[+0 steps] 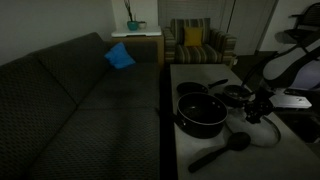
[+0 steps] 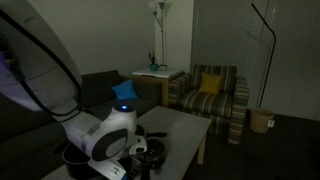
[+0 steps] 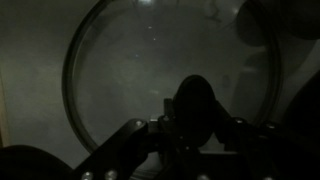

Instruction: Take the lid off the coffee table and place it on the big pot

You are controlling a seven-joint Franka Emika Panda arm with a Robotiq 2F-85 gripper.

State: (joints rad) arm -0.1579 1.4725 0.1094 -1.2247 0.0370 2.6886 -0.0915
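Note:
The clear-glass lid (image 3: 120, 80) fills the wrist view, and its dark centre knob sits between my fingers. My gripper (image 3: 193, 118) looks shut on that knob. In an exterior view the lid (image 1: 266, 133) lies low at the near right corner of the pale coffee table (image 1: 190, 72), with my gripper (image 1: 258, 110) right over it. The big pot (image 1: 201, 114), black and deep, stands open to the left of the lid. In the other exterior view my arm hides the lid and most of the pots; the table top (image 2: 185, 125), parts of the pots and a pan handle show.
A shallower black long-handled pan (image 1: 198, 88) and a small black saucepan (image 1: 236, 96) stand behind the big pot. A black long-handled spoon (image 1: 216, 152) lies at the table's front. A dark sofa (image 1: 70, 110) runs along the left. An armchair (image 1: 195, 42) stands beyond the table.

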